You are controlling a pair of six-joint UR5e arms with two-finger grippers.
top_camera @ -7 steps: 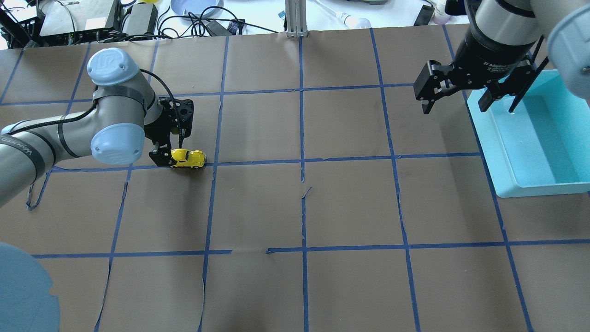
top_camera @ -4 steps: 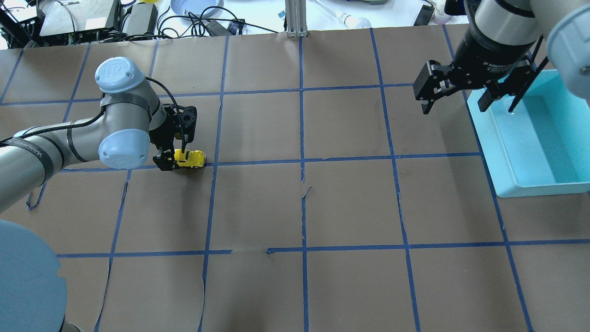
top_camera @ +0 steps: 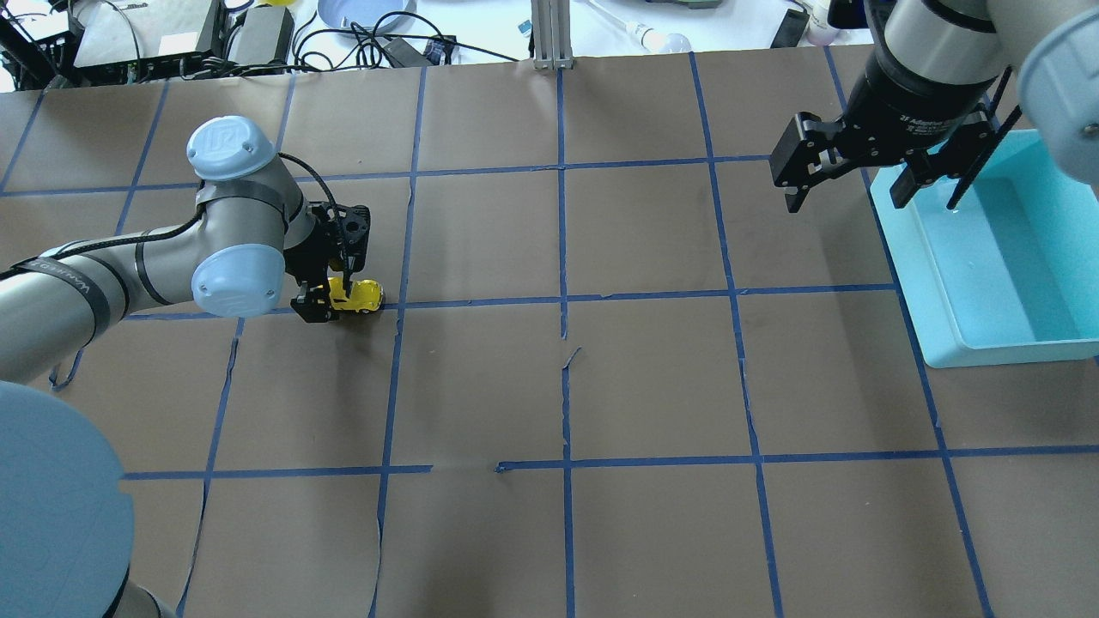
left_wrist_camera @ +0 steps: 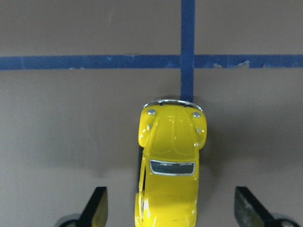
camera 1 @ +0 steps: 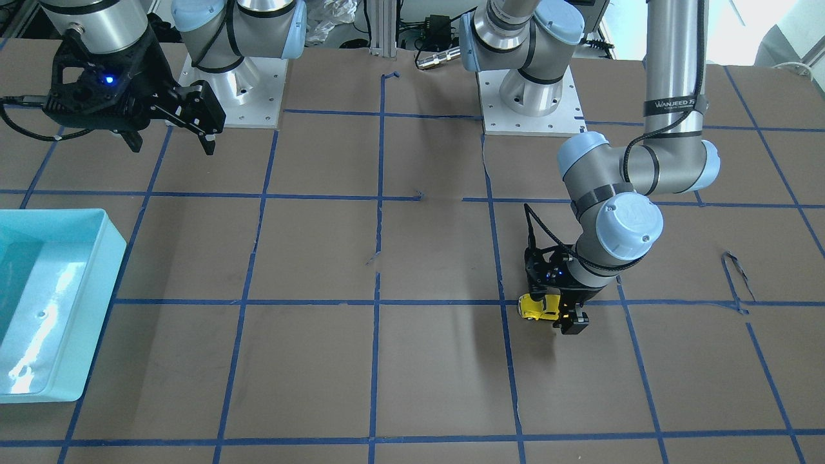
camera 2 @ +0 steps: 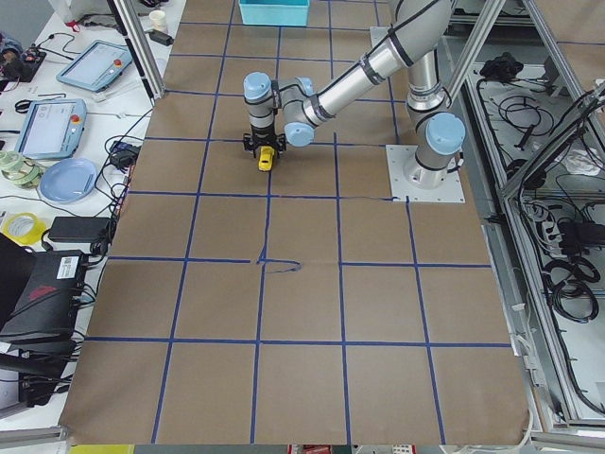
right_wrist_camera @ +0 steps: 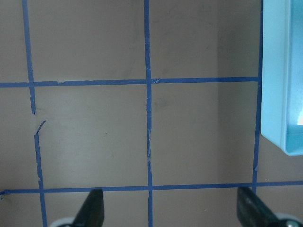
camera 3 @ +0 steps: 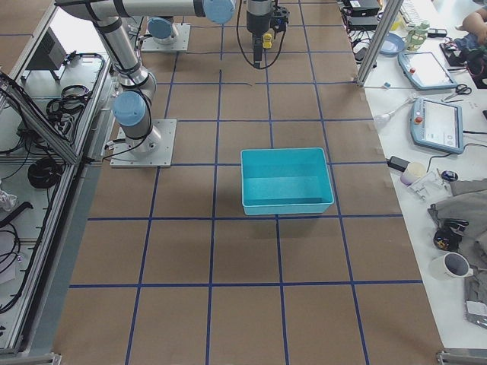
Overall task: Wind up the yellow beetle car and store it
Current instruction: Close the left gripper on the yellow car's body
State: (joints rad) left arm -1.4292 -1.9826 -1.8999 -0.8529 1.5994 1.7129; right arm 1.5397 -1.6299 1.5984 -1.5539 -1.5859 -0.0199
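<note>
Slippage is the worry: the left gripper (left_wrist_camera: 171,207) stands released, fingers either side of the yellow beetle car (left_wrist_camera: 171,161) without touching it, at a blue tape (left_wrist_camera: 188,47) crossing on the table's left. Closing off-centre on that glossy rounded body could squirt it away. The right gripper (top_camera: 846,196) hangs spread beside the blue bin (top_camera: 944,348), far right.

The right gripper (right_wrist_camera: 170,212) looks straight down on the brown table (right_wrist_camera: 94,137), which is crossed by blue tape lines (right_wrist_camera: 148,118). Its two fingertips (right_wrist_camera: 93,208) stand wide apart at the bottom edge. Part of a turquoise bin (right_wrist_camera: 279,75) shows at the right edge.
</note>
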